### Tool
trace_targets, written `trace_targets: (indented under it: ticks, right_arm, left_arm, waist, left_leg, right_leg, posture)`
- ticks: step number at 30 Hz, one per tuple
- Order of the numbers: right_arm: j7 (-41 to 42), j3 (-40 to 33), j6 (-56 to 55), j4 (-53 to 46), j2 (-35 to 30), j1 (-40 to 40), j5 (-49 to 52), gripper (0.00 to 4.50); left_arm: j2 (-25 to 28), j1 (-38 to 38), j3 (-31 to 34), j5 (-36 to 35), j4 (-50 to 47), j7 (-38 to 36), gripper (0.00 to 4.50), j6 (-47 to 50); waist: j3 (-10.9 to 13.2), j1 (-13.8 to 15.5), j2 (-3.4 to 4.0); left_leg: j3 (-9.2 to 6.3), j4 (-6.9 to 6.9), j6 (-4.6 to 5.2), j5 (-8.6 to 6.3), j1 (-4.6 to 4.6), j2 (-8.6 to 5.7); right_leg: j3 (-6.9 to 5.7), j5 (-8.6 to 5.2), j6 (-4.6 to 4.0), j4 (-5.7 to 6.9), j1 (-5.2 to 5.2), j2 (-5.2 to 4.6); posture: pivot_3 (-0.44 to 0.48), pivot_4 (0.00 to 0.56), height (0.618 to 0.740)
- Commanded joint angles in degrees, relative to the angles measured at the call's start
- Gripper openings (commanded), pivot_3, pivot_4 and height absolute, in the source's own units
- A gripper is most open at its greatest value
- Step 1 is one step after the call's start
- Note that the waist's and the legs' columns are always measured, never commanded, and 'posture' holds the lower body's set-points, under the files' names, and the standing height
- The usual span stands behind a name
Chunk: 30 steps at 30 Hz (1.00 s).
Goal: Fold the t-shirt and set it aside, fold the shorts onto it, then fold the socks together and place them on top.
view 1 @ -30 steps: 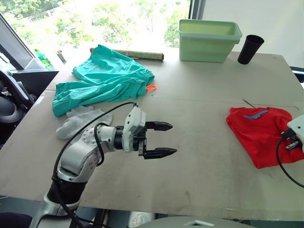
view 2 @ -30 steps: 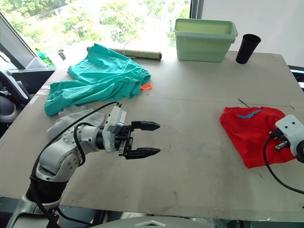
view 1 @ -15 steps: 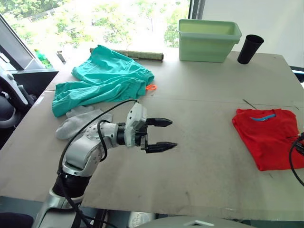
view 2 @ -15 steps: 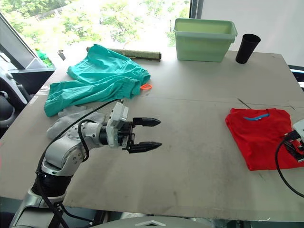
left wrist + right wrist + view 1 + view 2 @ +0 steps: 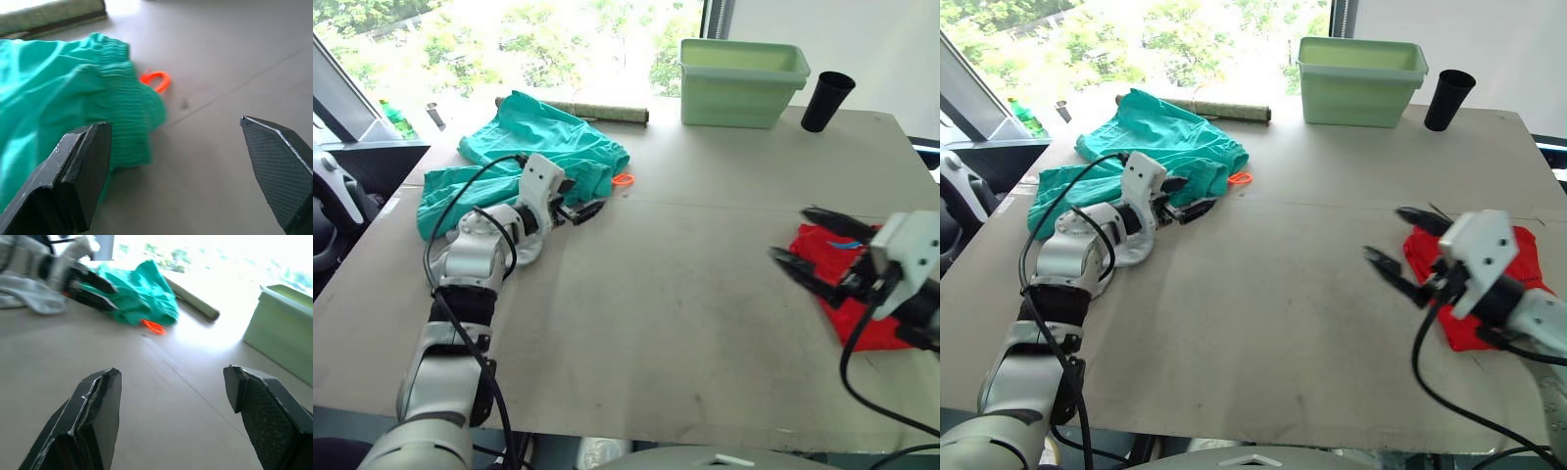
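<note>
We see one pair of shorts (image 5: pixel 524 157) spread loosely at the far left of the table (image 5: pixel 685 323), with its orange drawstring loop (image 5: pixel 156 81) lying just off the gathered waist. Our left gripper (image 5: pixel 579 210) is at that waistband edge with its fingers released and spread, one finger (image 5: pixel 80 169) right against the teal cloth, nothing gripped yet. The fabric looks thin, limp and light; we judge it will drape and slide rather than hold a crease, so the thicker elastic waist is the surest place to pinch.

One t-shirt (image 5: pixel 1474 294) lies folded at the near right, partly hidden behind our right gripper (image 5: pixel 1400 245), whose fingers are also spread and empty, raised over the table just left of the red cloth.

The socks (image 5: pixel 29 293) lie near the left arm, beside the shorts; we can make out pale knit there but cannot count them surely. One green bin (image 5: pixel 742 82), one black cup (image 5: pixel 824 100) and one rolled mat (image 5: pixel 602 112) stand along the far edge.
</note>
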Motion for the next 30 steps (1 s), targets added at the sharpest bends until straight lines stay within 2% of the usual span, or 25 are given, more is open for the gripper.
trace_targets:
  ticks: [1,6,10,14,16,21,22,23,25,28,30]
  right_arm:
    - [-2.80,7.63,0.14,-1.35,-0.15,-2.93,-2.86,3.53]
    - [-4.74,12.25,0.38,-0.44,-0.10,-4.75,-4.95,3.53]
    - [-6.17,12.73,1.49,-2.22,-0.32,-3.42,-5.00,3.53]
    - [-8.18,12.65,2.24,-2.73,0.66,-2.36,-4.78,3.53]
    - [-8.92,12.94,2.21,-2.44,1.02,-1.97,-5.32,3.53]
    - [-9.98,13.68,1.73,-1.89,1.41,-1.39,-6.53,3.53]
    - [-10.13,13.74,1.65,-1.87,1.47,-1.23,-6.71,3.57]
    - [-10.27,13.69,1.57,-1.85,1.50,-1.02,-6.93,3.57]
    - [-10.46,13.62,1.38,-1.80,1.60,-0.71,-7.39,3.57]
    - [-11.14,11.81,0.88,-2.37,1.86,2.55,-8.10,3.57]
    - [-11.85,10.68,1.01,-3.24,2.10,4.47,-8.27,3.57]
  left_arm:
    - [-0.39,-6.31,-2.31,4.97,9.00,-0.12,4.50,-4.20]
    - [-2.96,-17.84,-5.68,11.10,24.81,-0.72,4.50,-10.46]
    - [-1.67,-25.91,-8.25,14.38,32.77,-10.49,4.50,-10.22]
    - [-0.96,-30.49,-11.30,18.92,37.97,-15.78,4.50,-14.77]
    - [-1.66,-33.19,-11.79,20.35,40.52,-16.34,4.50,-14.01]
    - [-4.22,-35.44,-13.16,25.09,44.94,-11.00,4.50,-12.85]
    - [-4.57,-35.37,-12.92,25.41,45.25,-10.62,3.97,-12.85]
    - [-4.92,-35.23,-12.81,25.89,45.54,-9.50,3.72,-12.71]
    - [-5.38,-34.98,-12.57,26.68,45.98,-7.84,2.83,-12.40]
    - [-7.52,-34.02,-7.51,22.74,46.27,-6.38,1.53,-11.41]
    - [-7.95,-34.50,-4.61,20.29,45.64,-9.74,0.61,-11.55]
  waist:
    - [0.01,0.17,-0.03]
    - [0.10,0.33,-0.21]
    - [0.16,-0.05,-0.33]
    - [0.15,-0.24,-0.32]
    - [0.15,-0.18,-0.33]
    - [0.15,-0.06,-0.33]
    - [0.15,-0.05,-0.34]
    - [0.15,-0.07,-0.35]
    - [0.15,-0.10,-0.35]
    - [0.14,-0.04,-0.35]
    - [0.14,-0.05,-0.36]
  left_leg:
    - [-0.01,0.01,0.01,-0.01,-0.04,-0.04]
    - [-0.07,0.17,0.13,-0.08,-0.22,-0.18]
    - [-0.11,0.21,0.13,-0.07,-0.43,-0.18]
    - [-0.12,0.21,0.12,-0.07,-0.52,-0.14]
    - [-0.12,0.20,0.12,-0.07,-0.51,-0.12]
    - [-0.20,0.26,0.13,-0.07,-0.59,-0.14]
    - [-0.21,0.27,0.13,-0.07,-0.61,-0.14]
    - [-0.22,0.28,0.13,-0.07,-0.62,-0.14]
    - [-0.29,0.33,0.13,-0.07,-0.69,-0.14]
    - [-0.36,0.37,0.13,-0.07,-0.73,-0.14]
    - [-0.40,0.38,0.13,-0.07,-0.75,-0.13]
  right_leg:
    - [-0.04,0.00,0.01,0.00,0.00,-0.06]
    - [-0.22,0.01,0.03,-0.04,-0.01,-0.10]
    - [-0.40,0.01,0.04,-0.02,-0.12,-0.06]
    - [-0.47,0.01,0.04,0.01,-0.24,0.00]
    - [-0.50,0.00,0.04,0.02,-0.24,0.02]
    - [-0.54,0.01,0.05,0.03,-0.25,0.00]
    - [-0.55,0.01,0.05,0.03,-0.25,-0.01]
    - [-0.55,0.01,0.05,0.03,-0.25,-0.02]
    - [-0.55,0.02,0.06,0.04,-0.29,-0.03]
    - [-0.56,0.02,0.06,0.07,-0.33,-0.02]
    - [-0.60,0.02,0.06,0.07,-0.33,-0.02]
  posture:
    - [0.000,0.150,0.740]
    - [0.000,0.150,0.740]
    - [0.000,0.150,0.740]
    - [0.000,0.150,0.740]
    - [0.000,0.150,0.740]
    - [0.000,0.150,0.740]
    - [0.000,0.150,0.740]
    - [0.000,0.150,0.740]
    - [0.000,0.150,0.740]
    - [0.000,0.150,0.740]
    - [0.000,0.150,0.740]
